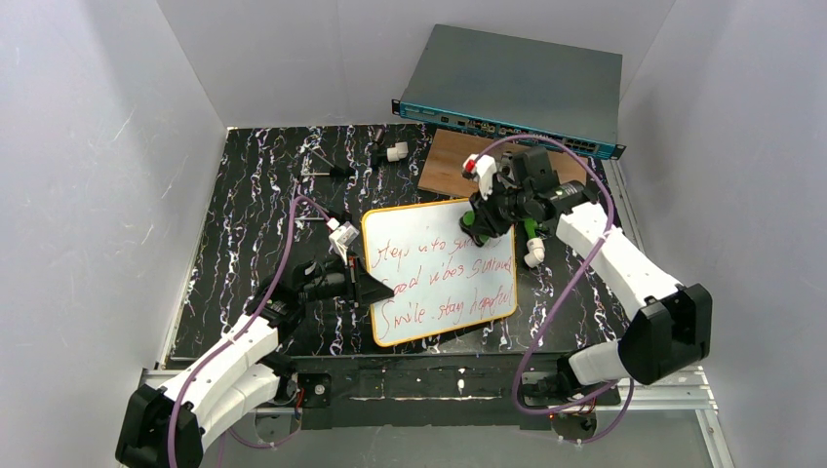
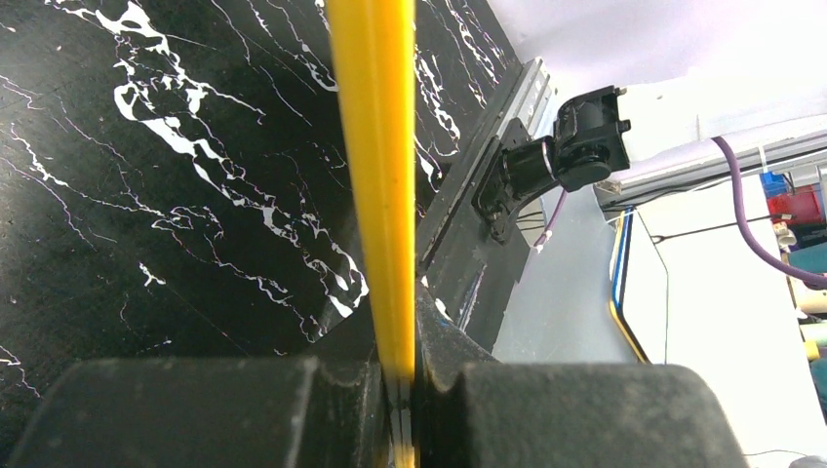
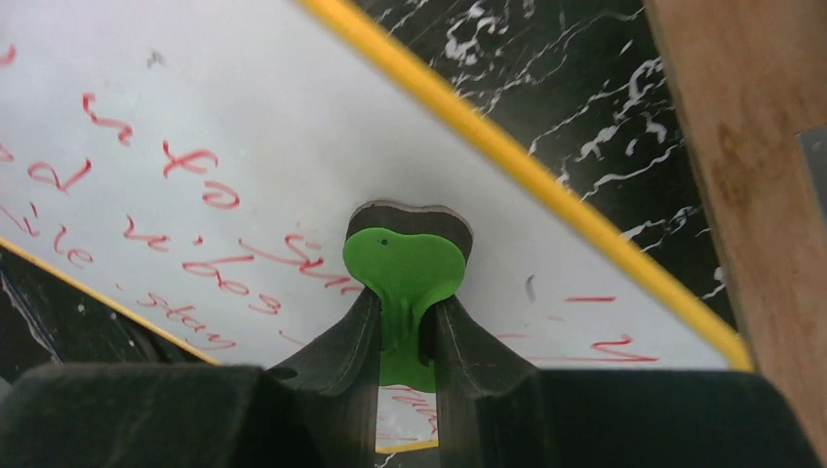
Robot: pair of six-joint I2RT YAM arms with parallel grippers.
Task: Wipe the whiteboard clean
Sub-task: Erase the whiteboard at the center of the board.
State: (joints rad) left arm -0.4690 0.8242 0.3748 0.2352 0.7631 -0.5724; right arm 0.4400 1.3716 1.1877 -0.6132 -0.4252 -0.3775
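Observation:
The whiteboard [image 1: 439, 278] is held up over the middle of the black marbled table, covered with red handwriting inside a yellow frame. My left gripper [image 1: 369, 285] is shut on its left edge; the left wrist view shows the yellow frame [image 2: 375, 146] pinched between the jaws of that gripper [image 2: 400, 375]. My right gripper [image 1: 478, 226] is at the board's upper right corner, shut on a green eraser. In the right wrist view the green eraser [image 3: 405, 263], with its dark felt underside, rests on the whiteboard [image 3: 195, 97] among the red writing, its stem between the jaws of the right gripper [image 3: 402, 302].
A brown wooden board [image 1: 449, 161] lies behind the whiteboard, and also shows in the right wrist view [image 3: 751, 146]. A teal network switch [image 1: 517, 88] leans on the back wall. Small white parts [image 1: 395, 151] and a thin black tool [image 1: 327, 171] sit at the back left. White walls enclose the table.

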